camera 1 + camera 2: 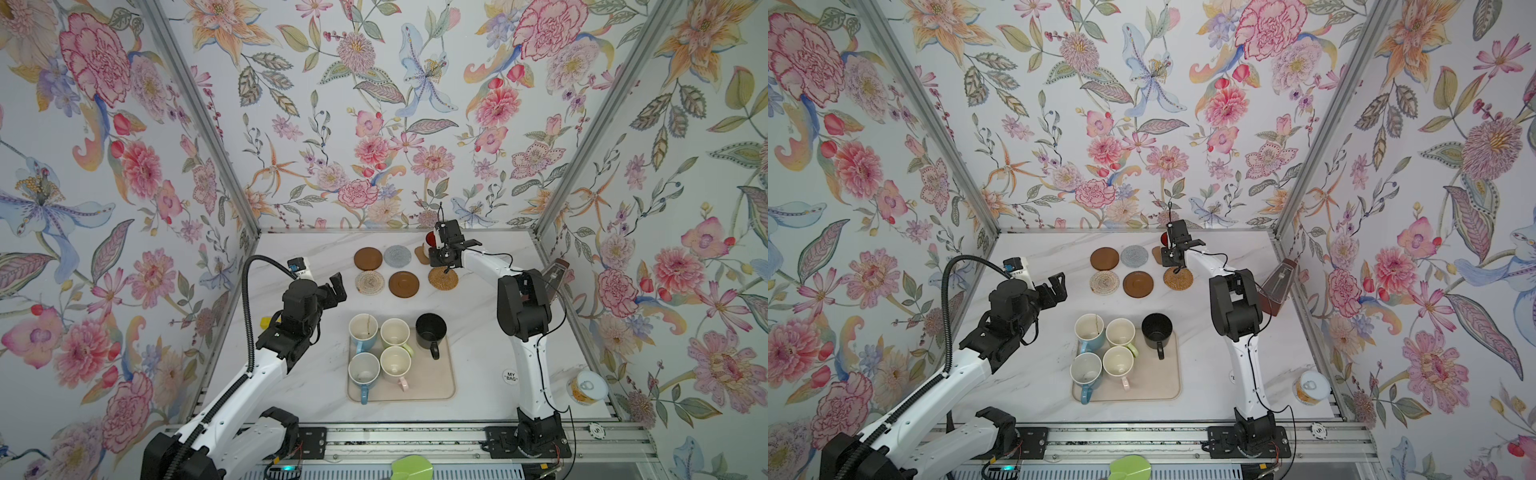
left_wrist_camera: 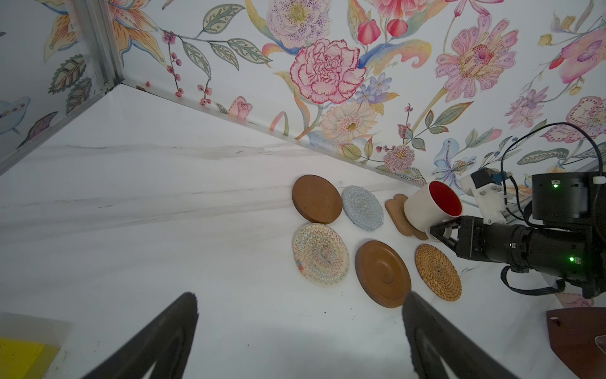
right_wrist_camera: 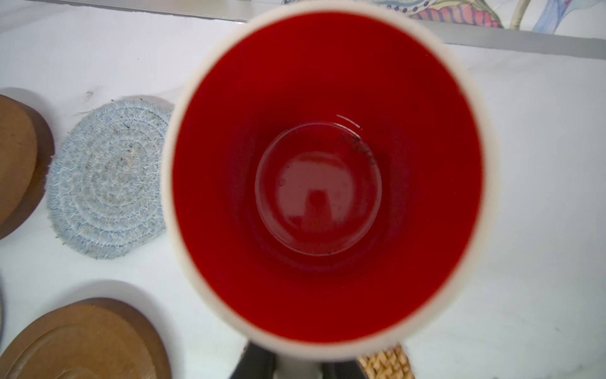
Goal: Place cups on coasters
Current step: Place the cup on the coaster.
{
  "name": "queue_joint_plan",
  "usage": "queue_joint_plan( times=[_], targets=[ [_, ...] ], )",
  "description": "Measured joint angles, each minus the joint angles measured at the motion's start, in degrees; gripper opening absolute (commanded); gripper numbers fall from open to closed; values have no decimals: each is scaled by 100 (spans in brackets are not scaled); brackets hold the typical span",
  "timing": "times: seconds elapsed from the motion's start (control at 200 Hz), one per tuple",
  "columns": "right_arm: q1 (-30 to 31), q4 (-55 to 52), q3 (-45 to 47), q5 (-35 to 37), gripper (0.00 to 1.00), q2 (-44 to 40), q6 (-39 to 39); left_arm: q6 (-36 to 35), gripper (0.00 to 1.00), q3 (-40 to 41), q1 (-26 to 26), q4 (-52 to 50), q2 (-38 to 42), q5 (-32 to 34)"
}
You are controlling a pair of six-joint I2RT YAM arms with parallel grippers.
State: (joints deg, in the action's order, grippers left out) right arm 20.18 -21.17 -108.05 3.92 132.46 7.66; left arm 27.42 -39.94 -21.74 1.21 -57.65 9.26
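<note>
Read the table as a clock in the top views, with twelve at the back wall. The white cup with the red inside (image 2: 426, 205) is at about one o'clock, over the tan flower-shaped coaster (image 2: 397, 216) at the three o'clock end of the back row. Part of that coaster shows beyond the cup's nine o'clock side. I cannot tell whether the cup's base rests on it or hangs just above. The right gripper (image 2: 438, 231) is closed on the cup from its five o'clock side, with dark fingers (image 3: 257, 361) showing just past the rim in the right wrist view.

Toward nine o'clock from the flower coaster lie the grey coaster (image 1: 397, 256) and the back brown disc (image 1: 368, 259). The front row holds the cream woven coaster (image 1: 369, 282), the front brown disc (image 1: 404, 284) and the golden rattan coaster (image 1: 443, 278). All five lie uncovered.

At six o'clock of the coasters the beige tray (image 1: 440, 384) carries five upright cups. The back blue cup (image 1: 363, 330), pale green cup (image 1: 395, 332), front blue cup (image 1: 364, 372) and pale pink cup (image 1: 395, 365) stand clustered in a square. The black cup (image 1: 431, 330) stands at the tray's one o'clock corner with its handle toward six.

The left gripper (image 1: 337, 289) hangs at nine o'clock of the coasters, jaws wide apart and holding nothing. A tin can (image 1: 587, 388) stands at the table's four o'clock edge
</note>
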Motion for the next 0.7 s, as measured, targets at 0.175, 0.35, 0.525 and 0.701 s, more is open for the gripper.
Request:
queue_joint_plan(
  times=[0.175,0.35,0.525,0.701],
  targets=[
    [0,11,-153,17,0,2,-24,0,99,-22,0,9,-11,2],
    [0,46,-214,63,0,76,-44,-2,99,-24,0,11,-22,0],
    [0,55,-258,109,0,286,-59,-2,99,-70,11,13,-109,-2],
    [0,116,-328,122,0,345,-85,-2,99,-74,11,13,-131,-2]
  ],
)
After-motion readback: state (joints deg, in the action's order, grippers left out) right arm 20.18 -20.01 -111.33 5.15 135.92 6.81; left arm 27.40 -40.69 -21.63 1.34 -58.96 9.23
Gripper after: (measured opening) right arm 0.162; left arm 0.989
